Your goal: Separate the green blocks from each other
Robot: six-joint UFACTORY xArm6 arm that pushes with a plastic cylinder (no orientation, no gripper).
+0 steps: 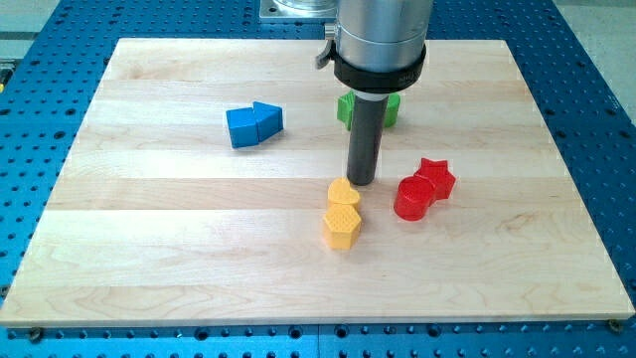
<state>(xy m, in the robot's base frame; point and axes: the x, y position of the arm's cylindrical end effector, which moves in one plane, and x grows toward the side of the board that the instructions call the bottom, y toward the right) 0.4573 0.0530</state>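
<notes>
Green blocks (345,108) sit near the view's top centre, mostly hidden behind the arm; green shows at the left of the rod and at its right (392,109). Their shapes cannot be made out, nor whether they touch. My tip (362,182) rests on the board below the green blocks, just above and to the right of the yellow heart (344,192). The rod stands upright in front of the green blocks.
A yellow hexagon (340,226) touches the yellow heart from below. A red star (435,177) and a red cylinder (411,198) sit together at the right. A blue cube (241,127) and a blue triangle (267,118) sit together at the left. The wooden board (149,249) lies on a blue perforated table.
</notes>
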